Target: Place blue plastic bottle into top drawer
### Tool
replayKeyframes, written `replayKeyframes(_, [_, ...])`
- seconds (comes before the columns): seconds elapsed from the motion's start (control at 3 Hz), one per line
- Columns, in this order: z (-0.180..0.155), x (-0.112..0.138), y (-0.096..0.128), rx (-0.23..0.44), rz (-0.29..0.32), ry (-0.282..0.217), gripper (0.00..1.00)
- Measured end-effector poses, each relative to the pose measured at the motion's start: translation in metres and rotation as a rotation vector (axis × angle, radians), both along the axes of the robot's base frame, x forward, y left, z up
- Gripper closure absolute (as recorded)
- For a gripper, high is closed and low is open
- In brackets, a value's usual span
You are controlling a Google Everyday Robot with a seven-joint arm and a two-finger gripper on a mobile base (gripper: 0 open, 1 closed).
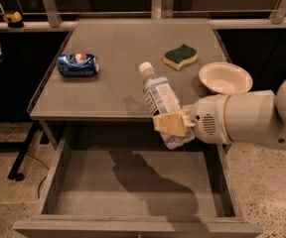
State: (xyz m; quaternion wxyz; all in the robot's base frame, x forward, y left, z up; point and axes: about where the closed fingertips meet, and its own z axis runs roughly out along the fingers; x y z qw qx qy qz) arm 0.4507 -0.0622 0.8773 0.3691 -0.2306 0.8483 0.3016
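Observation:
The blue plastic bottle, clear with a white cap and a pale blue-and-white label, is tilted with its cap up and to the left. My gripper is shut on its lower end and holds it in the air over the table's front edge and the back right of the open top drawer. The drawer is pulled out below the table, with a flat grey bottom and low sides. The bottle's shadow falls on the drawer floor.
On the grey table lie a dark blue soda can at the left, a green-and-yellow sponge at the back right and a white bowl at the right edge. My white arm reaches in from the right.

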Motion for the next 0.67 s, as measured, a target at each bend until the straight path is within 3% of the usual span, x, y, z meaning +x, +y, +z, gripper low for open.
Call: replayKeyframes(0.67, [-0.024,-0.034,-0.008,0.036,-0.142,-0.002,1.00])
